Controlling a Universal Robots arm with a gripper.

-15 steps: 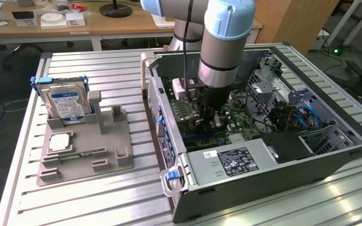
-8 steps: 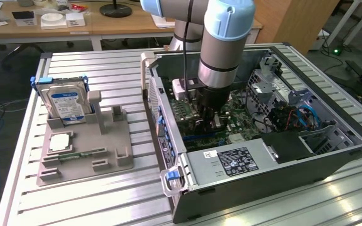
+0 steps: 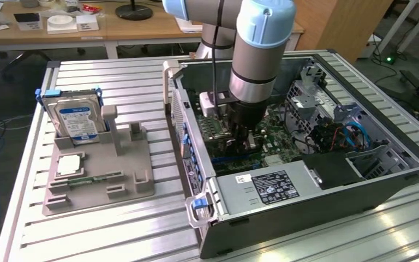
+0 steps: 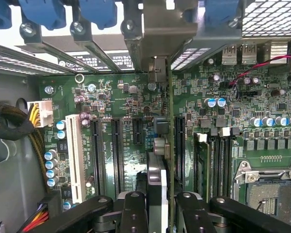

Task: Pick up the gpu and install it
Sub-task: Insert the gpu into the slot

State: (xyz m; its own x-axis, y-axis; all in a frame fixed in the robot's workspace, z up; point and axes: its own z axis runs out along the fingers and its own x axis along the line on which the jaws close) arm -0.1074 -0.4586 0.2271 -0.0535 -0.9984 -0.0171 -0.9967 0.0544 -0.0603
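Now tool (image 4: 157, 204) clamped on gpu (image 4: 169, 145)

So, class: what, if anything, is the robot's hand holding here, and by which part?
The hand holds the gpu by its top edge, the card standing edge-on above the motherboard slots inside the computer case.

A hard drive (image 3: 77, 121) is standing upright in a grey holder (image 3: 96, 174) on the slatted table (image 3: 107, 240); a memory stick (image 3: 85, 178) is standing on its long edge there. A computer case (image 3: 326, 191) is sitting open alongside, exposing its motherboard (image 4: 126, 121).
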